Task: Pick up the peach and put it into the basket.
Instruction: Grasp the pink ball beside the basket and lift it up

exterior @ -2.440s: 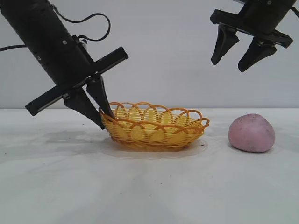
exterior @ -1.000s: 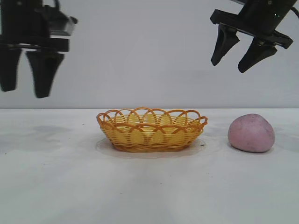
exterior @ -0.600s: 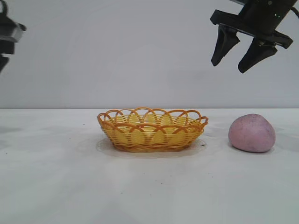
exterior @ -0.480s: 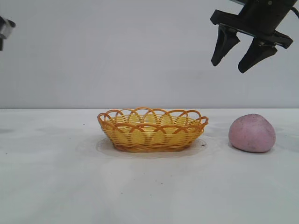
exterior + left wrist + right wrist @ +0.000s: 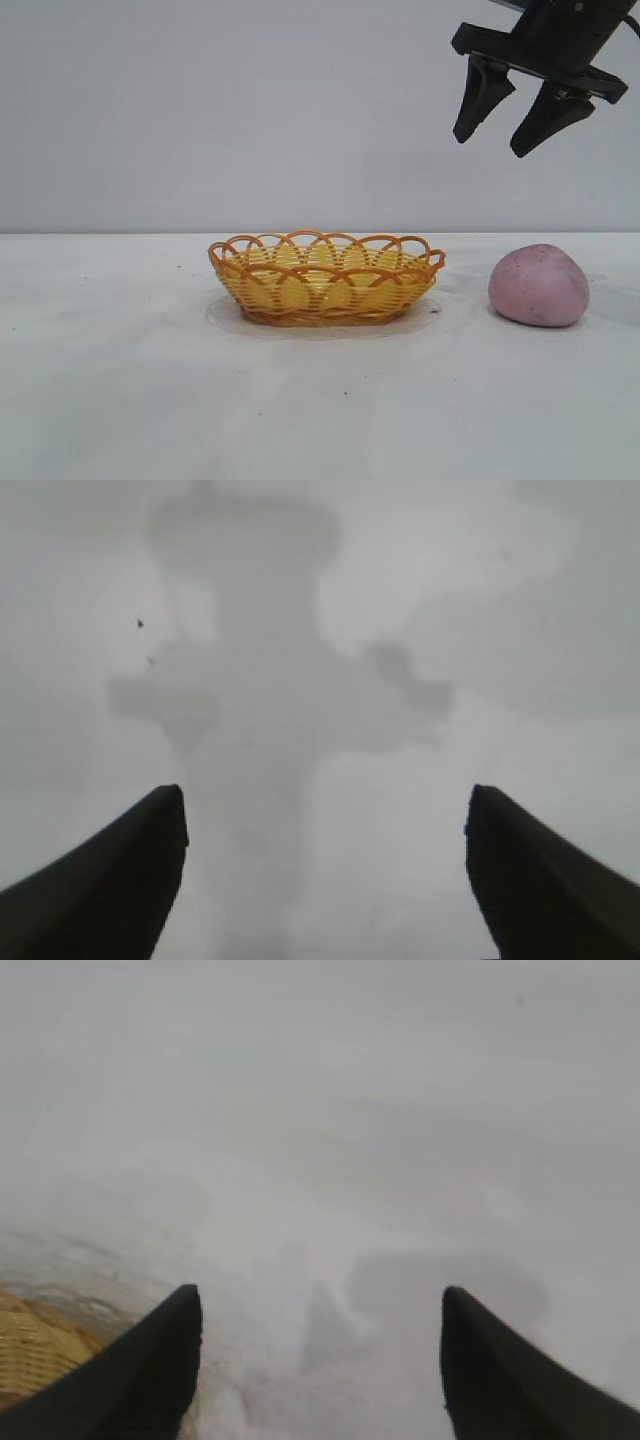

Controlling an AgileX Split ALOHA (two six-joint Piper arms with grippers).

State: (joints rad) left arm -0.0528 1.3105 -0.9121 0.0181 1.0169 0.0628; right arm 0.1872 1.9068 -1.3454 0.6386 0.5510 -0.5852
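**Peach on surface, basket empty**

Peach [image 5: 538, 285] resting on white surface [image 5: 320, 400], right of basket [image 5: 326, 277], apart from it. Right end effector [image 5: 512, 118] hanging high above, open, holding nothing. Left end effector [image 5: 325, 880] wide open, empty, over bare surface.

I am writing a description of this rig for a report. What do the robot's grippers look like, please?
The right gripper is matte black: two tapered, pointed fingers hanging from a flat crossbar on a black wrist, with a thin black cable at the picture's edge. The left gripper appears only in its own wrist view, as two dark, wedge-shaped fingers. No markings are visible on either.
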